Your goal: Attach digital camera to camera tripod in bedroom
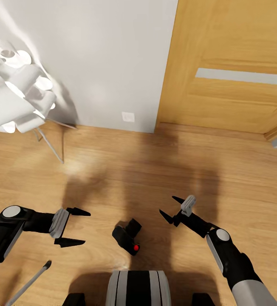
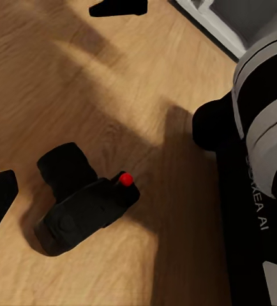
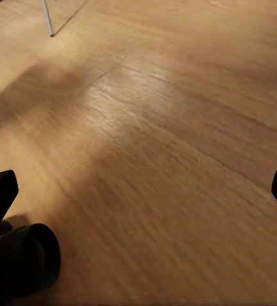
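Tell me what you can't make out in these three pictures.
- camera tripod: head view, one leg showing, the rest cut off by the bottom edge.
- digital camera: right wrist view, just the lens barrel, cut by the frame corner.
- white lamp: head view, cropped by the left edge.

digital camera (image 1: pixel 127 237) on floor (image 1: pixel 155 170) between tools, lamp (image 1: pixel 15 93) far left

The digital camera (image 1: pixel 128 239) looks matt black plastic with a glossy red button. It lies on the smooth, satin wood floor (image 1: pixel 130 170). The door (image 1: pixel 236 63) is smooth warm wood.
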